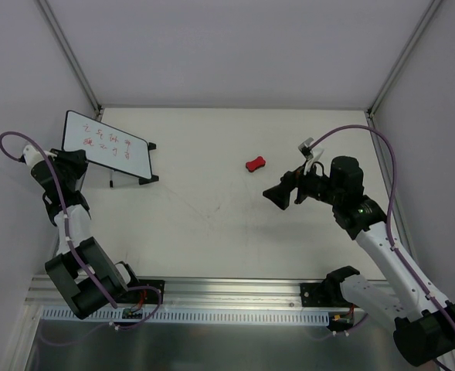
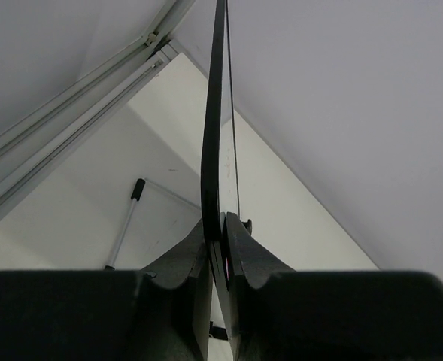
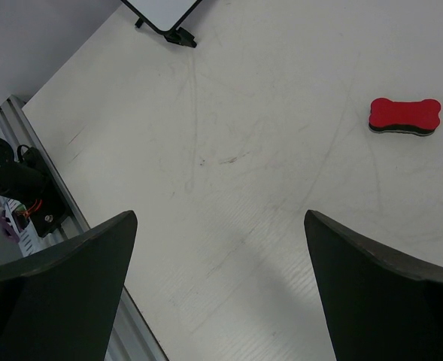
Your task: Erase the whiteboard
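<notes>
The whiteboard (image 1: 103, 145), white with a thin black frame and red writing, stands tilted at the far left of the table on black stand feet. My left gripper (image 1: 79, 164) is shut on its near left edge; the left wrist view shows the board edge-on (image 2: 213, 135) clamped between my fingers (image 2: 195, 271). The red bone-shaped eraser (image 1: 255, 164) lies on the table right of centre, also in the right wrist view (image 3: 404, 115). My right gripper (image 1: 277, 195) is open and empty, hovering just near and right of the eraser.
White walls with metal corner posts enclose the table on three sides. An aluminium rail (image 1: 212, 297) runs along the near edge. The board's stand feet (image 3: 177, 35) show at the top of the right wrist view.
</notes>
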`<move>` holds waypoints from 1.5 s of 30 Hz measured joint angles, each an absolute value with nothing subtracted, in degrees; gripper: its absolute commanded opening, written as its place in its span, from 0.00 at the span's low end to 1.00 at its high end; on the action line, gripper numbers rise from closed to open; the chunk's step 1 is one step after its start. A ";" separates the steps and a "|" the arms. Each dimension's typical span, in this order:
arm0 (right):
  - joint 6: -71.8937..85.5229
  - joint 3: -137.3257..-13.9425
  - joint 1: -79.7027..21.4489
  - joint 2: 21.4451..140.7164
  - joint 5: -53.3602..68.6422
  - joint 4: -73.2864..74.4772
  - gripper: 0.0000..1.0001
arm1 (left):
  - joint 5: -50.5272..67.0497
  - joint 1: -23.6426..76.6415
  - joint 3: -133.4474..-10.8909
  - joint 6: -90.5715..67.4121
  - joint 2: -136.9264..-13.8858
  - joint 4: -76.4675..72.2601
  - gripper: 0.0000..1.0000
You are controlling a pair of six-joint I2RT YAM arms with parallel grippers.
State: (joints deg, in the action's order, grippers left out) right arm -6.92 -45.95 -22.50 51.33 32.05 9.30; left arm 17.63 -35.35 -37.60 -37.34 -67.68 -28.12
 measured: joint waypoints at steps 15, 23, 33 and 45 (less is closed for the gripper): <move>-6.85 -45.91 -22.50 51.64 31.97 9.26 0.99 | 17.43 -35.38 -37.26 -36.93 -63.51 -30.65 0.00; -6.66 -45.91 -22.50 53.23 31.70 9.26 0.99 | 17.76 -35.29 -40.29 -37.15 -62.94 -30.85 0.00; -2.20 -49.50 -22.50 59.09 20.58 9.34 0.99 | 19.77 -24.32 -44.10 -36.99 -61.54 -30.89 0.00; 11.25 -67.81 -22.74 83.94 -1.37 15.07 0.92 | 20.95 -6.79 -36.38 -34.33 -60.20 -30.50 0.00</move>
State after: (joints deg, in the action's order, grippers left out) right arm 11.25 -67.81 -22.74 83.94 -1.37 15.07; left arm 20.95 -6.79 -36.38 -34.33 -60.20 -30.50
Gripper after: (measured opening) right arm 0.936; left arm 0.045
